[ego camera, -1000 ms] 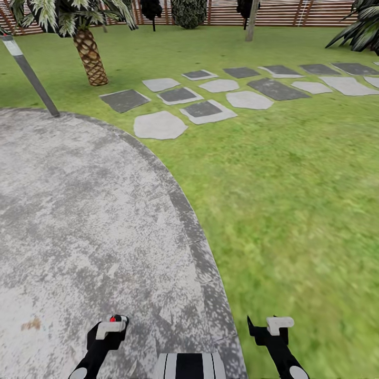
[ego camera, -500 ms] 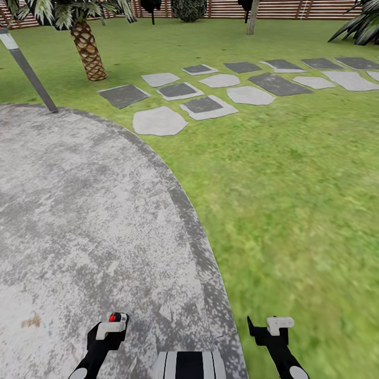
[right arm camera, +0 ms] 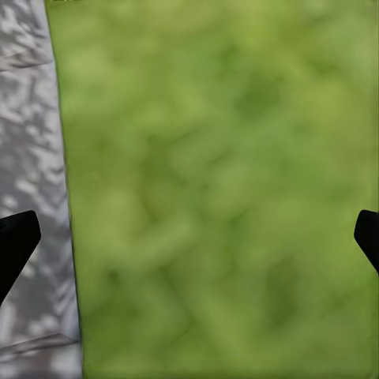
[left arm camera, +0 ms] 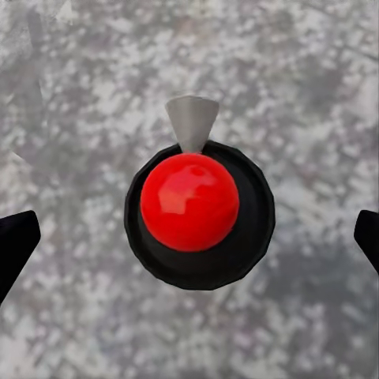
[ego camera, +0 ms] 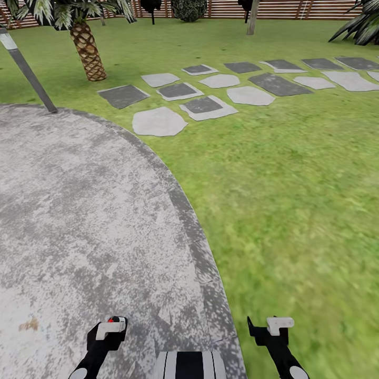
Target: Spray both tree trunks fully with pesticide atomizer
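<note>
While I stand at the curved edge of the floor [ego camera: 79, 210], the lawn [ego camera: 295, 200] spreads ahead and to my right up to a slatted fence [ego camera: 295, 9] at the far side; the grey speckled floor takes up the near left, its darker border curving down toward my base; across the grass runs a loose path of flat stepping stones [ego camera: 210, 95], some pale, some dark; a palm [ego camera: 87, 52] with a scaly trunk stands on the grass beyond the floor, and a slanted grey post [ego camera: 29, 73] rises at the floor's far edge; a pale thin trunk [ego camera: 252, 18] and dark shrubs stand near the fence; my left tool [ego camera: 109, 329] sits low over the floor with the atomizer [left arm camera: 197, 209] in it; from the left wrist I look down on its red top, dark round body and pale trigger, above the paving, with my two black fingers [left arm camera: 14, 245] well out to either side, so I cannot tell whether they clamp it; my right tool [ego camera: 276, 329] hangs over the grass just beside the floor's edge, its fingers spread wide with nothing between them.
</note>
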You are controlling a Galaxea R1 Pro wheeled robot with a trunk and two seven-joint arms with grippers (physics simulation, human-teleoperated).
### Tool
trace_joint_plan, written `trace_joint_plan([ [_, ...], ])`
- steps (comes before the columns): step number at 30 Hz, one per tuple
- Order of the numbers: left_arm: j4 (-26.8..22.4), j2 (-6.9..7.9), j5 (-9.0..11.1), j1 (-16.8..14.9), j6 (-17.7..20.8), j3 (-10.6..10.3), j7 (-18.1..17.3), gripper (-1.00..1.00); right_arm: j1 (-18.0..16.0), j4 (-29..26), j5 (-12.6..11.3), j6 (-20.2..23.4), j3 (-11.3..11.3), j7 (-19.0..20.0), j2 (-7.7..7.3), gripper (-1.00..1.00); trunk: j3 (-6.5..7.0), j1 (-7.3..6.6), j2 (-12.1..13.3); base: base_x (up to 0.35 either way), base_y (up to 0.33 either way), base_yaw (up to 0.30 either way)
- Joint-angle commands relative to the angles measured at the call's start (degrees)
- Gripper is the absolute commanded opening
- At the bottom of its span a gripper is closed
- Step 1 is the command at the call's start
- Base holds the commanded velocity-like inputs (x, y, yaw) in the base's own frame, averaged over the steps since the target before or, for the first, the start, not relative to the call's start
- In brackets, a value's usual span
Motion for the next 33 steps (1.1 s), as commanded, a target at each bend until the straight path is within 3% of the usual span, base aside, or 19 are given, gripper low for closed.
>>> trace_joint_plan([
  [1,0.05,-0.01,-0.07,-0.02,-0.18,0.11,-0.01,1.00,-0.02,0.03,0.02,-0.17,-0.02,-0.02,0.00,1.00,-0.03,-0.01,-0.01,0.000,0.000,0.000],
  [4,-0.05,-0.01,-0.03,-0.02,-0.20,0.11,0.02,1.00,-0.02,0.03,0.02,-0.17,-0.02,-0.02,0.00,1.00,-0.03,-0.01,-0.01,0.000,0.000,0.000],
  [5,-0.05,-0.01,-0.03,-0.02,-0.21,0.11,0.02,-1.00,-0.02,0.03,0.02,-0.17,-0.02,-0.01,0.00,1.00,-0.03,-0.01,-0.01,0.000,0.000,0.000],
  [27,-0.30,-0.01,-0.02,-0.02,-0.21,0.39,-0.05,-1.00,-0.02,0.03,0.02,-0.17,-0.02,-0.02,0.00,1.00,-0.03,-0.01,-0.01,0.000,0.000,0.000],
  [33,-0.31,-0.01,-0.02,-0.02,-0.19,0.38,-0.05,-1.00,-0.02,0.05,0.02,-0.17,0.00,-0.02,0.00,1.00,1.30,-0.16,0.07,0.000,0.000,0.000],
])
